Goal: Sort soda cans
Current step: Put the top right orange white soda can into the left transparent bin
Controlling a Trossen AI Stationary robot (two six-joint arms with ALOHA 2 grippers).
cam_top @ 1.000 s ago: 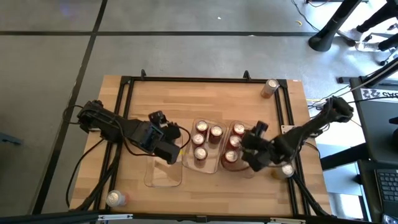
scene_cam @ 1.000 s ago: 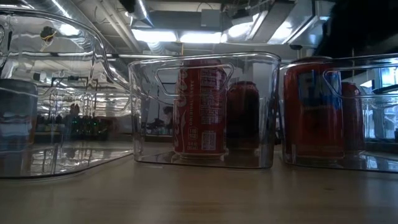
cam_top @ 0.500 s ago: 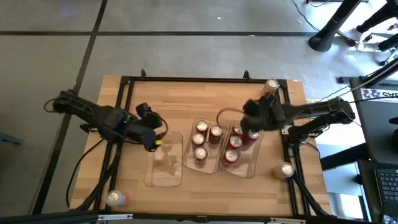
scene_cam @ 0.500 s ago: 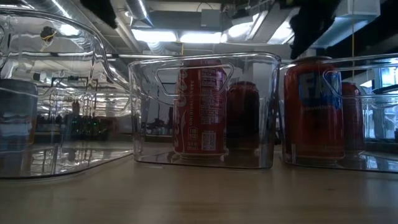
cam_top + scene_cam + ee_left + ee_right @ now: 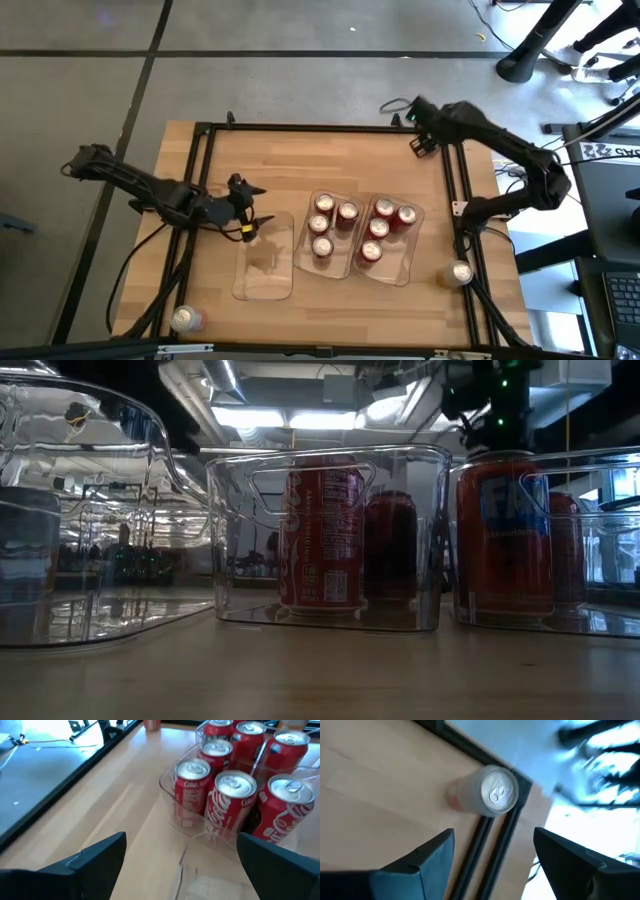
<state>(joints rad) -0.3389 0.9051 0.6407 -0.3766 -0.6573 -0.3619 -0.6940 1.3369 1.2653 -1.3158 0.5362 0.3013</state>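
Right gripper (image 5: 492,852) above a corner can (image 5: 492,791) — fingers apart, empty.
Left gripper (image 5: 252,208) wide open, empty, beside the empty tray (image 5: 262,285).

R gripper (image 5: 420,140) swings from trays to far corner, over can (image 5: 495,791); L gripper (image 5: 248,205) pulls back.

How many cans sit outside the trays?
3: a can at the near left corner, a can by the right edge, and a can at the far right corner, under the right gripper. The arms may hide others.
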